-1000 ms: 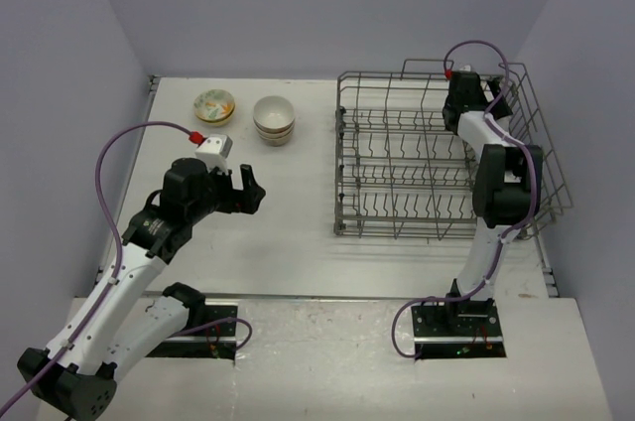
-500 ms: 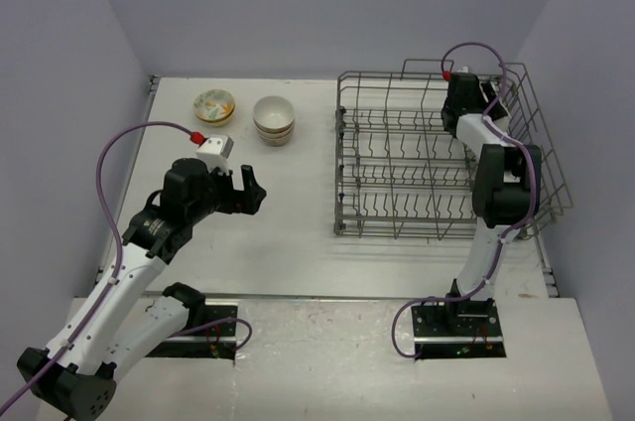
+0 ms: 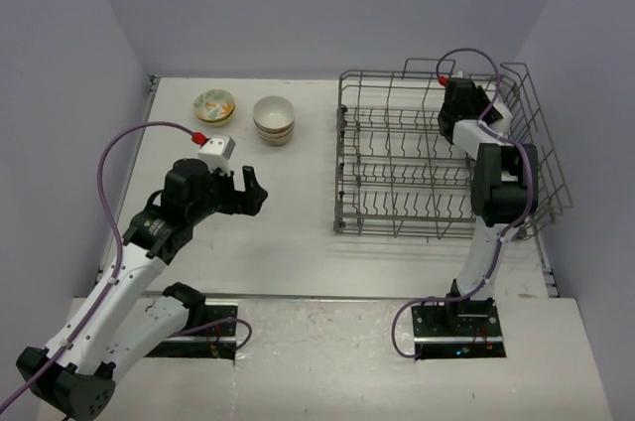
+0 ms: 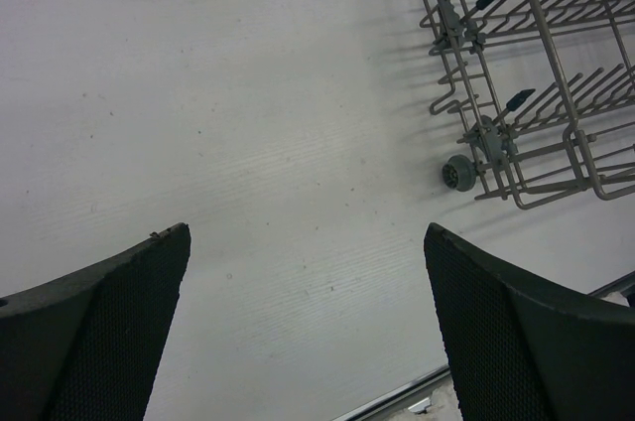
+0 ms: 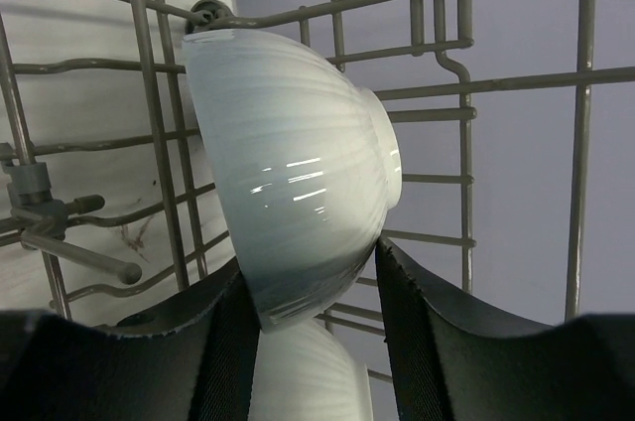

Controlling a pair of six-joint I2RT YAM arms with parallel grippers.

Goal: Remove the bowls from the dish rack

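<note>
Right gripper (image 5: 310,262): jaws closing on white bowl (image 5: 298,173) at lower edge only; may slip or snag dish rack (image 3: 392,143) wires; left gripper (image 4: 308,232): jaws apart, empty.

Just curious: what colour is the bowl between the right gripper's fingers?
The bowl is plain glossy white, faintly ribbed. The right wrist view shows it best.

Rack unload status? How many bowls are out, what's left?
Done: floral bowl and a stack of white bowls sit on the table. In hand: right gripper straddles a white ribbed bowl in the dish rack. Remaining: that one plus a second white bowl beneath it. Left gripper open, empty.
</note>
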